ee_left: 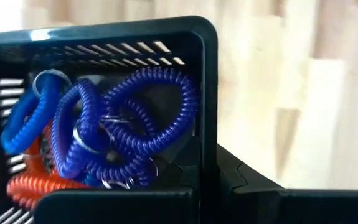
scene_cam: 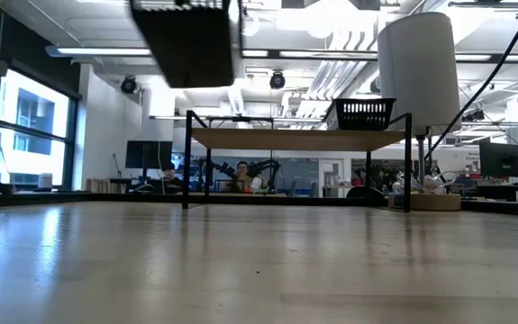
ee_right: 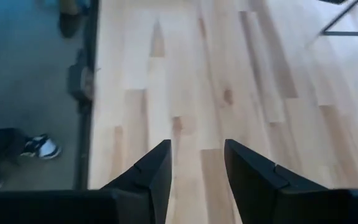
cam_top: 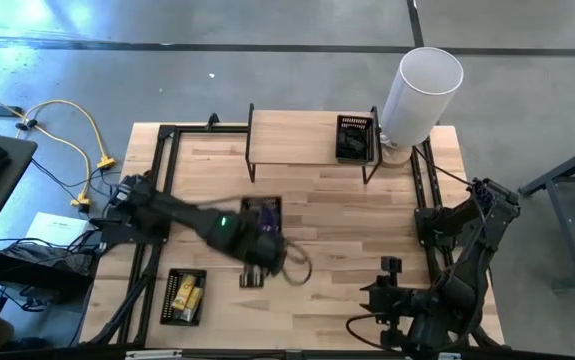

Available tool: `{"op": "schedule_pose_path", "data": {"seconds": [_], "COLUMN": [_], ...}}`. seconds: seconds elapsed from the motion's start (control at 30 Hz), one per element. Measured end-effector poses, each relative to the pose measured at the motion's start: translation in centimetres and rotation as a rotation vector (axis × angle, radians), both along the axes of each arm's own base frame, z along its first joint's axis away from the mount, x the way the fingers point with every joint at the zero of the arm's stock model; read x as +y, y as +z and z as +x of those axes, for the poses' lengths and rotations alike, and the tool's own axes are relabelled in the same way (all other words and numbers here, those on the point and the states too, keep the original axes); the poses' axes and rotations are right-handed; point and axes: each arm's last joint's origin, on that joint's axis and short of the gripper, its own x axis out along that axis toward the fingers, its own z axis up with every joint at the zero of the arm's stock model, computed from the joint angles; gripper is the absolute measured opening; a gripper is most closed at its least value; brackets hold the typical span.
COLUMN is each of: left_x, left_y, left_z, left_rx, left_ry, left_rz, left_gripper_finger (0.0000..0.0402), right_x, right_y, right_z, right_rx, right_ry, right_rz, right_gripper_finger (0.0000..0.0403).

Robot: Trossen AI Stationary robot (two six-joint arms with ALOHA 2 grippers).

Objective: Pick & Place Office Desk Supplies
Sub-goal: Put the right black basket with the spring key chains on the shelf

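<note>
Coils [ee_left: 104, 130], blue over orange, lay inside the tray [ee_left: 207, 93] directly ahead of the shut left gripper [cam_top: 257, 262], the nearer arm; right gripper [ee_right: 197, 171] stood apart, empty.

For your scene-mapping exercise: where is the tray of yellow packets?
In the high view, the tray of yellow packets sits near the table's front-left corner, beside the left arm.
</note>
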Motion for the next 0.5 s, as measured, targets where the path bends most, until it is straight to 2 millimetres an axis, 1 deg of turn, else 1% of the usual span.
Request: {"op": "schedule_pose_path", "data": {"seconds": [0.2, 0.37, 0.5], "left_x": [5.4, 9.6, 12.8], "left_y": [1.3, 1.9, 2.0], "left_z": [1.5, 2.1, 2.3], "left_rx": [-0.026, -0.025, -0.017], "left_ry": [0.012, 0.001, -0.008], "left_rz": [0.051, 0.109, 0.065], "left_gripper_finger": [0.0000, 0.0000, 0.0000], "right_x": [-0.7, -1.7, -2.7], "right_y": [0.1, 0.2, 0.5], "right_z": [-0.2, -0.7, -1.0], "right_rx": [-0.061, -0.082, -0.080], "right_ry": [-0.106, -0.191, -0.242], "right_rz": [-0.040, -0.096, -0.113], "right_gripper_finger": [0.0136, 0.0136, 0.0136]}}
